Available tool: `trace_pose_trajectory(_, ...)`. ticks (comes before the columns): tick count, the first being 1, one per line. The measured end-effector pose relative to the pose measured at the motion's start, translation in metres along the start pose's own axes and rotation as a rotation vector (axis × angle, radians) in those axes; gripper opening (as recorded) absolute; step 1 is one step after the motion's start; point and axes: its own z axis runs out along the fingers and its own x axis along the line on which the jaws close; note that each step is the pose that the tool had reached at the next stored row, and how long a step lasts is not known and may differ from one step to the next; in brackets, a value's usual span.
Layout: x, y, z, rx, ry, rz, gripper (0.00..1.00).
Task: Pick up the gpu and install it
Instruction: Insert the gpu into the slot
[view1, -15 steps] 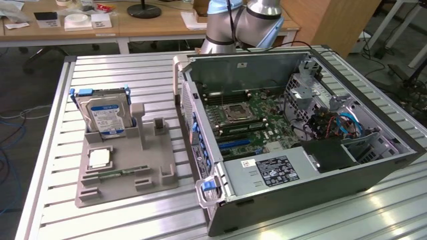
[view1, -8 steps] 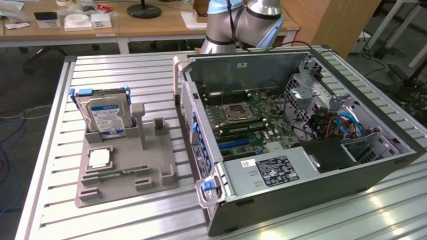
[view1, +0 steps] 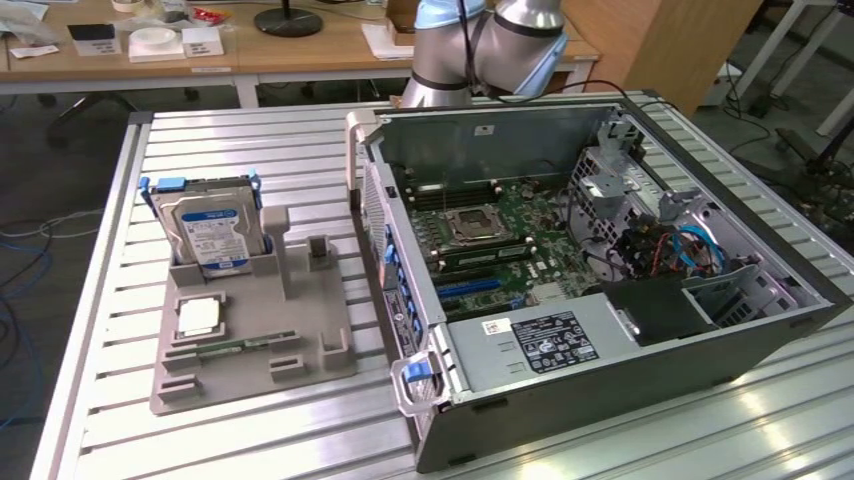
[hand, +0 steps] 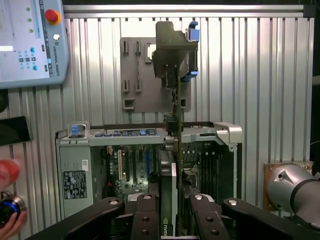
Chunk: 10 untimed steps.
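On a ribbed metal tabletop (view1: 94, 400), an open dark grey computer case (view1: 601, 400) lies beside a grey plastic holder (view1: 254, 385) with a silver hard drive (view1: 211, 235), and above the case's motherboard (view1: 514, 250) the thin dark gpu card (hand: 170, 175), lifted but not yet slotted in, is pinched edge-on by the black hand (hand: 172, 222).

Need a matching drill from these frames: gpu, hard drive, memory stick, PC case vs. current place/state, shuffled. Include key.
1. gpu
2. hard drive
3. memory stick
4. PC case

A. set on its long edge in the gray holder
B. side open, motherboard exposed
C. clamped edge-on in the gripper
D. standing upright in the gray holder

Pairs: 1-C, 2-D, 3-A, 4-B
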Motion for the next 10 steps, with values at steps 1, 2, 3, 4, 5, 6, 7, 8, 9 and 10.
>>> trace_pose_trajectory(1,0.000,-0.0048,0.0001,0.0000,0.0000,0.000,0.27)
trace_pose_trajectory(2,0.000,-0.0093,0.0001,-0.0001,0.0000,0.000,0.27)
trace_pose_trajectory(3,-0.001,-0.0138,0.0002,-0.0001,0.0000,0.000,0.27)
trace_pose_trajectory(4,-0.001,-0.0182,0.0002,-0.0001,0.0000,0.000,0.27)
trace_pose_trajectory(5,-0.001,-0.0228,0.0004,0.0000,-0.0001,0.000,0.27)
trace_pose_trajectory(6,-0.001,-0.0273,0.0005,0.0000,-0.0001,0.000,0.27)
trace_pose_trajectory(7,-0.001,-0.0317,0.0006,-0.0001,0.0001,0.000,0.27)
trace_pose_trajectory(8,-0.002,-0.0366,0.0008,-0.0001,0.0000,0.000,0.27)
trace_pose_trajectory(9,-0.002,-0.0411,0.0009,-0.0001,0.0000,0.000,0.27)
trace_pose_trajectory(10,-0.002,-0.0457,0.0011,-0.0001,0.0000,0.000,0.27)
